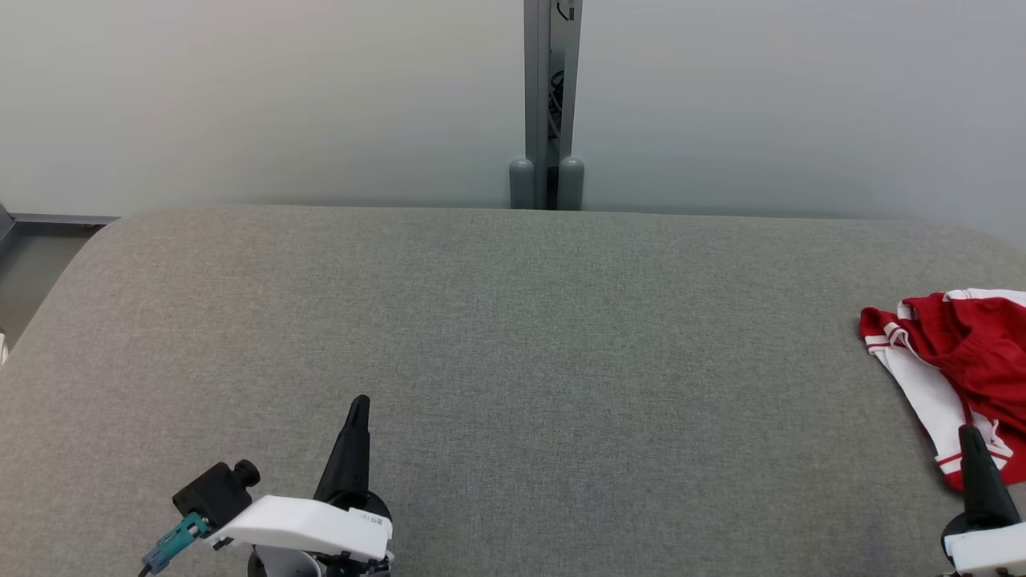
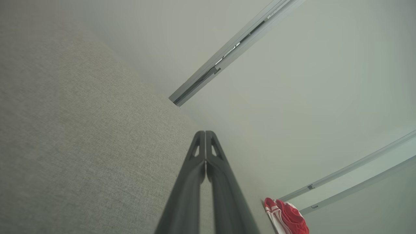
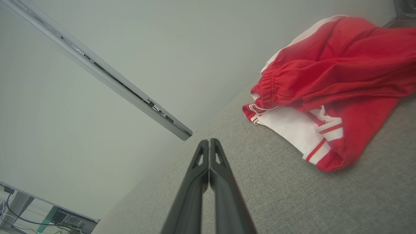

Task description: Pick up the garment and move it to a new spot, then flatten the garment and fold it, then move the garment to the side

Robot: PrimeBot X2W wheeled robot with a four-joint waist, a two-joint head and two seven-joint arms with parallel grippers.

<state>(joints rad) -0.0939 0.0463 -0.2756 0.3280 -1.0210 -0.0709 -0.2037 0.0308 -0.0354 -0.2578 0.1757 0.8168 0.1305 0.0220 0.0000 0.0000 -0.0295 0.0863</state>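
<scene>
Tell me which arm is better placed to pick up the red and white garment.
The right. The garment lies crumpled at the right edge of the padded surface, just ahead of the right gripper, which is shut. The left gripper, also shut, sits far off on the other side.

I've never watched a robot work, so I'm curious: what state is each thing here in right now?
Garment: crumpled in a heap on the table, not held.
Left gripper: shut, empty.
Right gripper: shut, empty, close to the garment.
</scene>
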